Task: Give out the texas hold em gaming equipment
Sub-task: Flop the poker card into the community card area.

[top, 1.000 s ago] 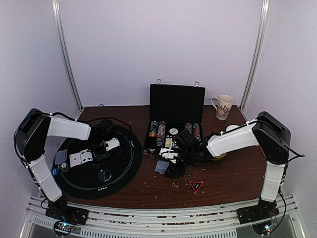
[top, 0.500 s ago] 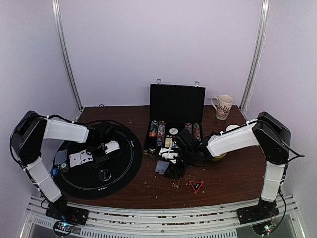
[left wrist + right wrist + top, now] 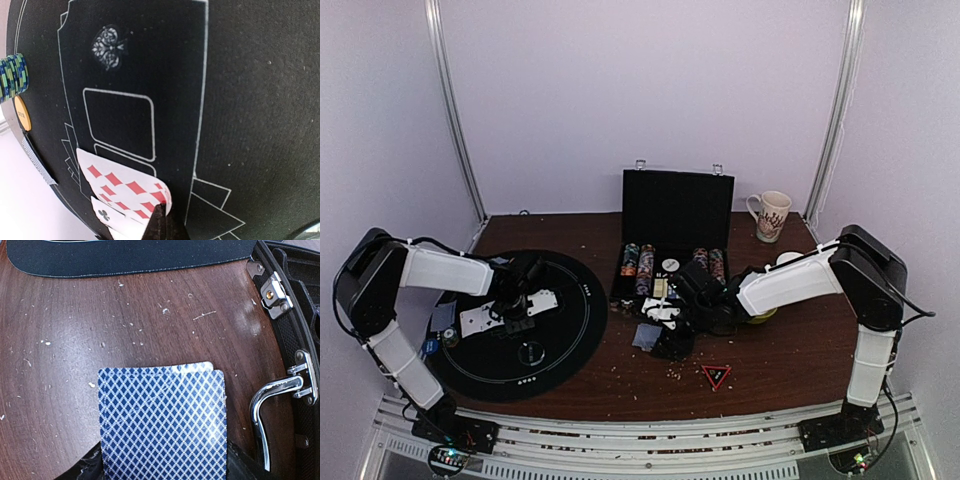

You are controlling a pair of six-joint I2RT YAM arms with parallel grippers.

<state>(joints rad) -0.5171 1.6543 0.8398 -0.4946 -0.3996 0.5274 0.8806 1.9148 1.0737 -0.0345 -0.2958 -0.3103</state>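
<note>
Over the black mat (image 3: 240, 100), left jaws pinch face-up cards (image 3: 125, 187) tight; right jaws, spread wide, clasp the blue-backed deck (image 3: 162, 425).

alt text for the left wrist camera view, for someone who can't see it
Face-up playing cards, one showing red diamonds, lie on a black felt mat printed with white outlines and a spade, with the left gripper closed at their corner. A stack of blue-green chips and an orange disc sit at the left edge.

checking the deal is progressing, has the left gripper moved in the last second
Yes. The left gripper has slid slightly left and toward the near side of the round black mat, which has not moved.
</note>
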